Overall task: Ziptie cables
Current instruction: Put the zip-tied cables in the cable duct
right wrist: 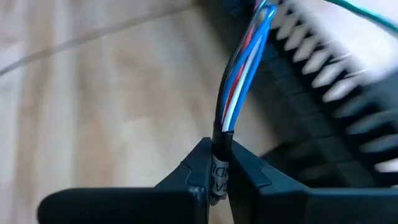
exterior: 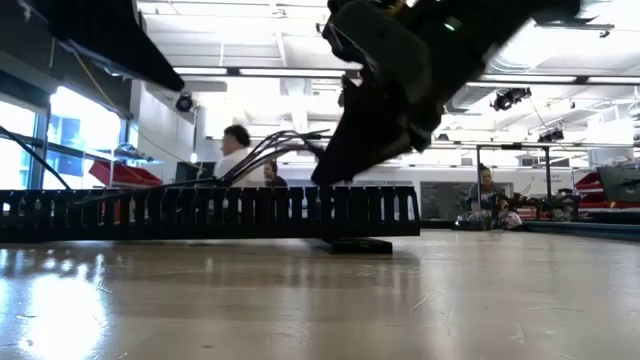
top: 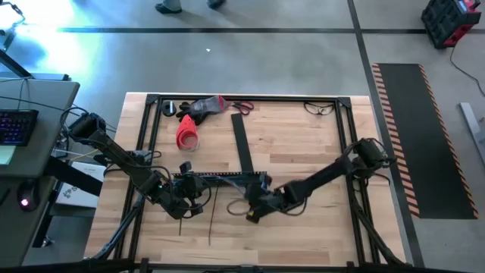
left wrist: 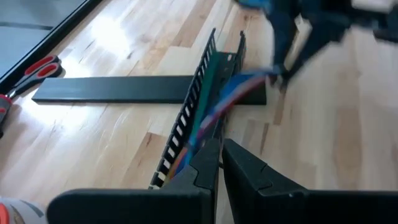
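Observation:
The cables (right wrist: pixel 239 81), a thin bundle of blue, red, white and dark wires, run out of the black comb-toothed channel (top: pixel 220 177) at mid-table. They arch above it in the low view (exterior: pixel 275 148). My right gripper (top: pixel 254 210) is near the channel's right end, on its near side, shut on the bundle. My left gripper (top: pixel 182 196) is shut at the channel's left end, where coloured wires (left wrist: pixel 208 115) run along the channel up to its fingers. A flat black strip (top: pixel 242 144) lies across under the channel. My right gripper pinches the cable bundle between its two fingers at a dark sleeved stretch with a white label (right wrist: pixel 219 167). The fingers slant downward from the table's right. Ahead of them the wires rise clear of the table and lead into the channel. My left gripper: I cannot tell whether it touches the wires beside its finger (left wrist: pixel 205 163).
A red object (top: pixel 187 133), a dark glove (top: pixel 203 108), scissors (top: pixel 244 105) and glasses (top: pixel 319 108) lie along the far edge. Thin dark strands (top: pixel 211 216) lie on the near wood. A black frame (top: pixel 348 136) borders the table. People sit in the room beyond.

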